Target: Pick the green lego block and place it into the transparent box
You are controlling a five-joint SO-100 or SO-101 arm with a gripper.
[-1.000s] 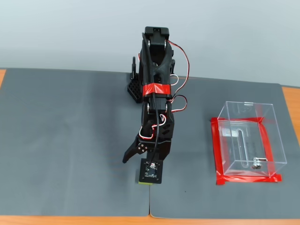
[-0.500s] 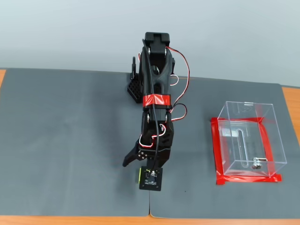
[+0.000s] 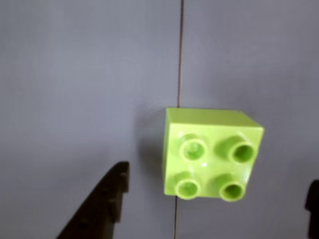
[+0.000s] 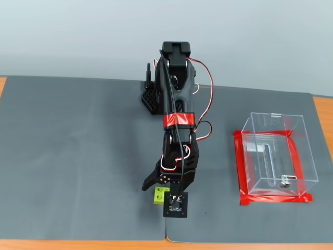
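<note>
A: Where does the block sit, and how much room is around it?

B: The green block [image 4: 159, 195] lies on the grey mat [image 4: 78, 156], close to the mat's front edge, with a strip of orange table [image 4: 78, 245] showing just past that edge. A thin seam [image 3: 178, 59] in the mat runs under the block. To the block's left in the fixed view the mat is bare and wide. To its right, well apart, stands the clear box [image 4: 276, 156] with red tape [image 4: 240, 166] round its base and a small metal piece inside on its floor. The box top looks open, though the walls are too clear to be sure.

A: And the gripper?

B: The gripper [image 4: 161, 188] hangs directly over the block, fingers spread apart. In the wrist view one dark finger [image 3: 102, 204] shows to the block's left with a clear gap of mat between them; the other finger [image 3: 313, 201] only peeks in at the frame's right edge, also clear of the block. The gripper holds nothing, and neither finger touches the block. The block [image 3: 212, 154] sits studs up, all four round studs visible.

A: What about the arm and the room?

B: The black arm [image 4: 176, 104], with a red band and red and white wires, reaches from its base at the mat's far edge toward the block. Behind the mat is a plain pale wall [image 4: 78, 36]. The mat's surface is flat and unmarked apart from the seam.
</note>
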